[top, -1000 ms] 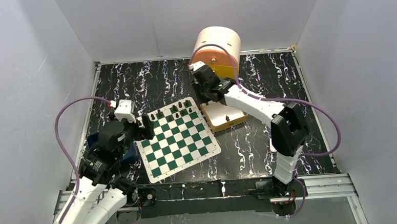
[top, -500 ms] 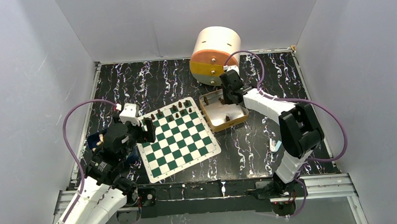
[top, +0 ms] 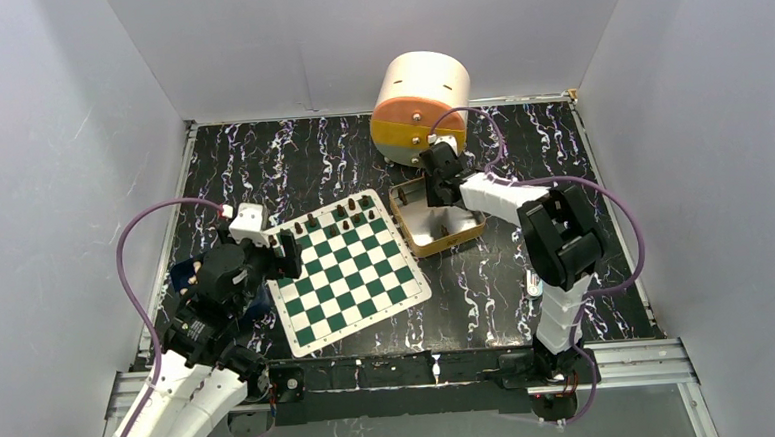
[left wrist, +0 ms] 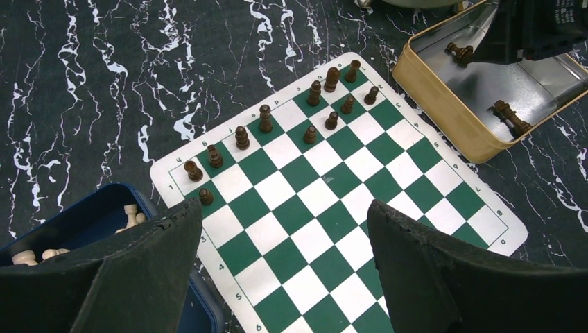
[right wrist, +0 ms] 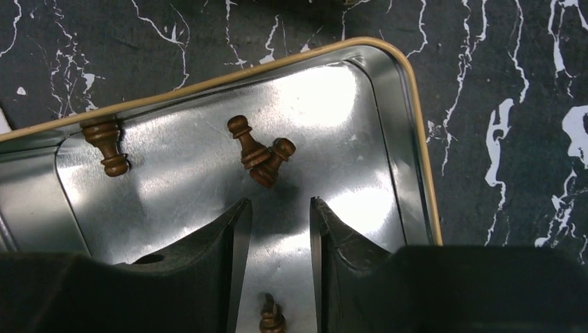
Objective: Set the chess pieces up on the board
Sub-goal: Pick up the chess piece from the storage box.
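Right end effector (right wrist: 279, 205) slightly apart, empty, over tray (right wrist: 418, 146); left end effector (left wrist: 283, 208) wide apart; black marbled table (top: 260, 155), white walls (top: 59, 146).

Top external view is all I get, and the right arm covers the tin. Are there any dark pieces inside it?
Observer: Yes. The right wrist camera shows four brown pieces lying on the floor of the tin, two of them touching.
Operator: Is the right gripper holding one?
Observer: No. The right gripper is open over the tin floor. One piece on the floor shows through the gap between its fingers.
Operator: What is in the blue box by the left arm?
Observer: The left wrist camera shows pale pieces inside the blue box.
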### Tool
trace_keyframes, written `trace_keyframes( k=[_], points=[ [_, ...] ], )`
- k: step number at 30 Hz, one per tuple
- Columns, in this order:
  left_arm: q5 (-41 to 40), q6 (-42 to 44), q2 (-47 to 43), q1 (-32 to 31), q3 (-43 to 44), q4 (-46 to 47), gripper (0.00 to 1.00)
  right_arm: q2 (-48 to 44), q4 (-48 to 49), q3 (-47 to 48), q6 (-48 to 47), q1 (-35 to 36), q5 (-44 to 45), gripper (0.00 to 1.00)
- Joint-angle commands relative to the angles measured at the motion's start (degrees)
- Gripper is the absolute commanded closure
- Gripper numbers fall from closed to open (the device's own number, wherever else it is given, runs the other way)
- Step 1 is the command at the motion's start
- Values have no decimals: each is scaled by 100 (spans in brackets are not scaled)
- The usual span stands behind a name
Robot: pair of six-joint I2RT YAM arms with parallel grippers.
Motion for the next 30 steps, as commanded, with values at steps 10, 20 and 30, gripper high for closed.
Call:
trace_keyframes(
  k=[10, 20, 30],
  points=[
    [-137, 124, -23, -21, -21, 101, 14, 482, 413, 550, 76, -11, 42, 53],
    [-111, 151, -65, -21, -34, 103, 14, 616, 457, 506, 66, -9, 122, 58],
    [-91, 166, -20, -19, -30, 101, 15, 544, 446, 373, -60, -11, 160, 69]
  ],
)
